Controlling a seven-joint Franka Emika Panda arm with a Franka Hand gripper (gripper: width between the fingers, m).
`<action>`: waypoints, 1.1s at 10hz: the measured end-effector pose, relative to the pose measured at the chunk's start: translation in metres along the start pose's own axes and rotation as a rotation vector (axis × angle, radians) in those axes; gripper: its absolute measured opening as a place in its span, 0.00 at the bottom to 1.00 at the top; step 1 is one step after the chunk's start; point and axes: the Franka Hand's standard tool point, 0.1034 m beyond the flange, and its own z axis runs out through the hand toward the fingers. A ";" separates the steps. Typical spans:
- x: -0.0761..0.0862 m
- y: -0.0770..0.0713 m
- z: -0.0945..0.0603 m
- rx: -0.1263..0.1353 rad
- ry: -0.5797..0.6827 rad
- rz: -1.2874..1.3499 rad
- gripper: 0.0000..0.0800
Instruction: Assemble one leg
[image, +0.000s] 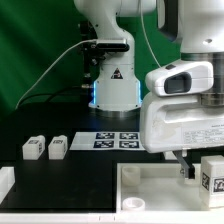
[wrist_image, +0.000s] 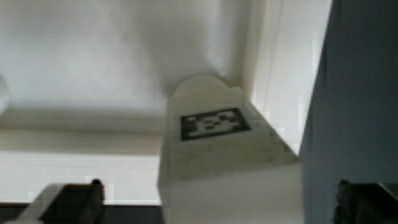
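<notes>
Your claw (wrist_image: 214, 205) shows best in the wrist view: two dark fingertips (wrist_image: 68, 203) stand wide apart at either side of the frame, and a white leg (wrist_image: 222, 150) rises between them with its square tag facing the camera. You cannot tell from that view whether the leg is merely between the fingers or touched by them — a gap shows on each side, so the claw reads as released.

In the exterior view, the arm's big white wrist housing fills the exterior view's right, and below it a tagged white block, the leg (image: 213, 172), stands upright just beside the dark finger parts, over the large white tray-like piece (image: 150, 190) with its raised rim.

Further out, on the black tabletop (image: 70, 175), you have two more small tagged legs (image: 33, 148) (side by side, near each other but apart) toward the exterior view's left. The marker board (image: 112, 139) lies flat to the right of them, in front of the robot's base (image: 115, 85) — a glow of blue light shows at the base's side.
</notes>
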 end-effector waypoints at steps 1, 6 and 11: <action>0.000 0.000 0.000 0.000 0.000 0.016 0.77; -0.001 0.002 0.001 -0.005 0.001 0.606 0.37; -0.003 0.010 0.003 0.037 -0.033 1.639 0.37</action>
